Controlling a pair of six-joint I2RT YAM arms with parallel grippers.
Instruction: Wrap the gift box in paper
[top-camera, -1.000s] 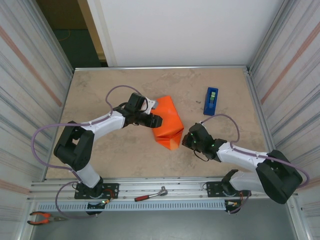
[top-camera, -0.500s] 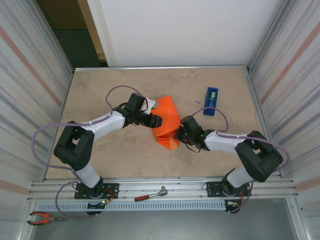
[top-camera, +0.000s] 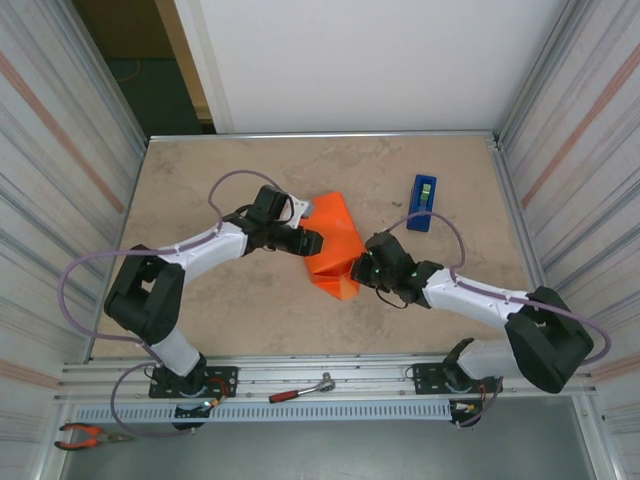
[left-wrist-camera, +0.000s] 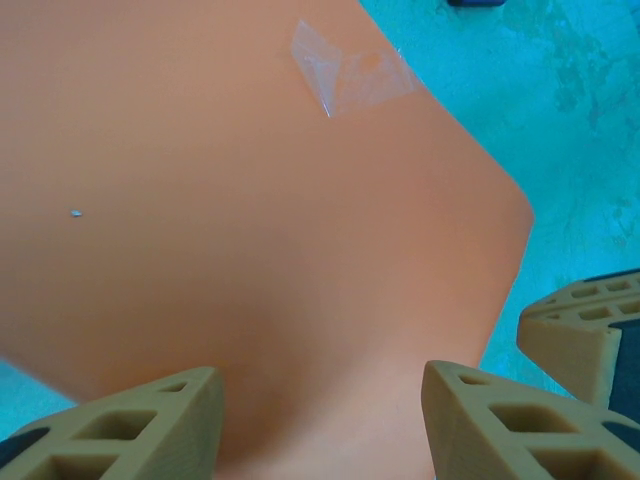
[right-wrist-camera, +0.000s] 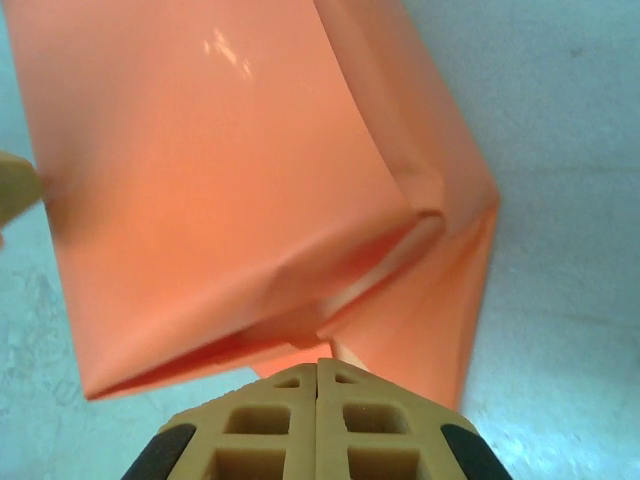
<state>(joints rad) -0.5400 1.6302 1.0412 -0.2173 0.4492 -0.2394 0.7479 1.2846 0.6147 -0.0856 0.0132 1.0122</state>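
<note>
Counted on the table (top-camera: 200, 190): one orange paper (top-camera: 335, 240) folded into a parcel at mid-table, one clear tape strip (left-wrist-camera: 350, 70) on it, one blue tape dispenser (top-camera: 423, 203) well apart to the right, two grippers. At the parcel's left edge the left gripper (top-camera: 308, 241), fingers spread with paper between, clamped or merely astride impossible to tell. At its near right corner the right gripper (top-camera: 361, 270), fingertips clenched together against the paper's edge.

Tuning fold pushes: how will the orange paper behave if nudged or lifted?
Probably floppy but crease-holding: the paper keeps sharp folds yet gapes loosely at its open end. Likely light, so it may slide on the smooth table. The clear tape probably holds one flap shut.
</note>
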